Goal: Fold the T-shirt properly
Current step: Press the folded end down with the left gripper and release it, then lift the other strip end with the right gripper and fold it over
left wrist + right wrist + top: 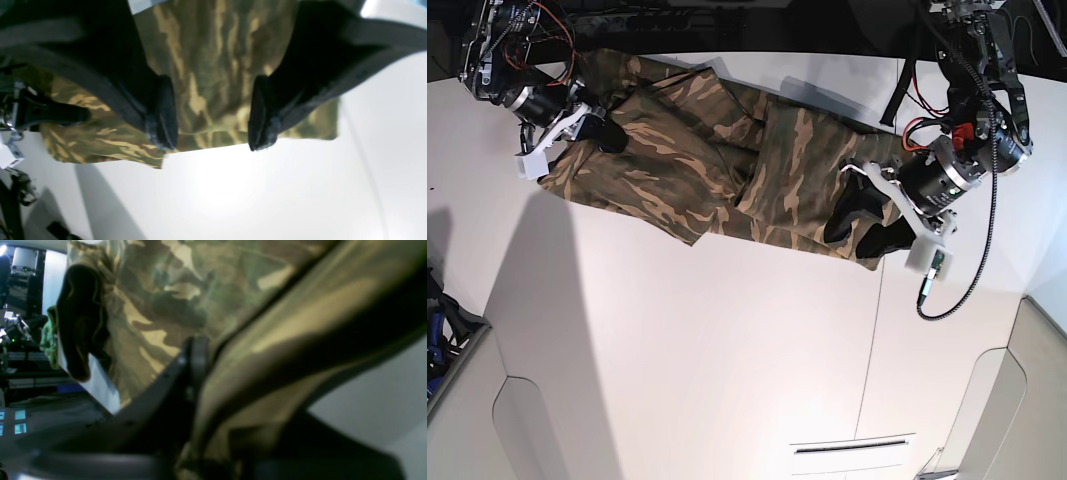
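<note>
T-shirt (717, 160) — camouflage print, spread crosswise over the far part of the white table (727, 340), one end by the right arm, the other by the left; one edge hanging past the table edge in the right wrist view. Rumpled, loosely bunched along the middle, outline irregular; no crisp crease or squared packet visible. Fold apparently begun at most, certainly not finished.

Right gripper (587, 125) — at the shirt's end on the base view's left; fingers (196, 356) closed on a gathered ridge of cloth, fabric draped across one of them in the right wrist view. Grip on the T-shirt, so a lift or carry-over likely in preparation.

Left gripper (213, 113) — over the opposite end near the hem; fingers (163, 113) partly open, cloth seen between them but not pinched. No contact with the fabric.

Remaining, by estimate — second grasp, flattening, bringing sides or sleeves inward, halving the length, smoothing. Bulk of the task outstanding.
</note>
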`<state>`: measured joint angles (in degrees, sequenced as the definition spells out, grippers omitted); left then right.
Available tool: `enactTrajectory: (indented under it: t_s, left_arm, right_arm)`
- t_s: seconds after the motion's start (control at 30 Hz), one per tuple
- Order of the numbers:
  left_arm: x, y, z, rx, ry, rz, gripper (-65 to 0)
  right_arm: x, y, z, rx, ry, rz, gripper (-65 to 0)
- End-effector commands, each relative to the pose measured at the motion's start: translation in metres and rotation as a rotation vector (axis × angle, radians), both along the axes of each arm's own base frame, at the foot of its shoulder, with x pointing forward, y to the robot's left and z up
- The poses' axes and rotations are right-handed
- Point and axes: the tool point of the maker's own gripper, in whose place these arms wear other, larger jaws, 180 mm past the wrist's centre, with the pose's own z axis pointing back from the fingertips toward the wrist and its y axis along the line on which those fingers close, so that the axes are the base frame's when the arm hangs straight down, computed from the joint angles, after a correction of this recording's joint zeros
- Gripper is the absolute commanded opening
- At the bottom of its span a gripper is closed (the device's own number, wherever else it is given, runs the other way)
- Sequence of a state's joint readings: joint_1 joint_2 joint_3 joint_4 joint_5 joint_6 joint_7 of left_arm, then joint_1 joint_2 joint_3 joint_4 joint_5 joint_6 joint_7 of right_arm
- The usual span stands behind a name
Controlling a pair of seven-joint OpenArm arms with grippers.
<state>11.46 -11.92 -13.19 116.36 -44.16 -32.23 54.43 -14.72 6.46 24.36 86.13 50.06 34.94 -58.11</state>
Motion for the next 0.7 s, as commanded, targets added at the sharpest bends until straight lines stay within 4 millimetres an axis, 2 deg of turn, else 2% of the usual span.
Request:
enactTrajectory:
  t_s: [0.0, 0.1, 0.2, 0.43, 0.57, 0.67]
  left_arm:
    - [0.004, 0.001, 0.014, -0.005, -0.048, -0.014, -27.9]
    - [0.003, 0.008, 0.012, 0.031, -0.044, -0.021, -27.9]
    - [0.002, 0.015, 0.01, 0.072, -0.03, -0.026, -27.9]
    - [-0.006, 0.031, -0.002, 0.131, 0.032, -0.018, -27.9]
    - [-0.016, 0.043, -0.01, 0.138, 0.066, 0.016, -27.9]
    - [-0.028, 0.044, -0.021, 0.137, 0.107, 0.016, -27.9]
  right_arm:
    - [0.002, 0.0, 0.003, 0.0, -0.006, 0.0, -65.0]
    - [0.001, -0.004, 0.001, -0.02, -0.002, 0.005, -65.0]
    - [0.003, -0.017, 0.0, -0.065, -0.002, 0.006, -65.0]
    - [0.017, -0.097, 0.018, -0.223, -0.034, -0.066, -65.0]
    - [0.019, -0.141, 0.034, -0.302, -0.047, -0.097, -65.0]
    - [0.023, -0.17, 0.05, -0.351, -0.068, -0.119, -65.0]
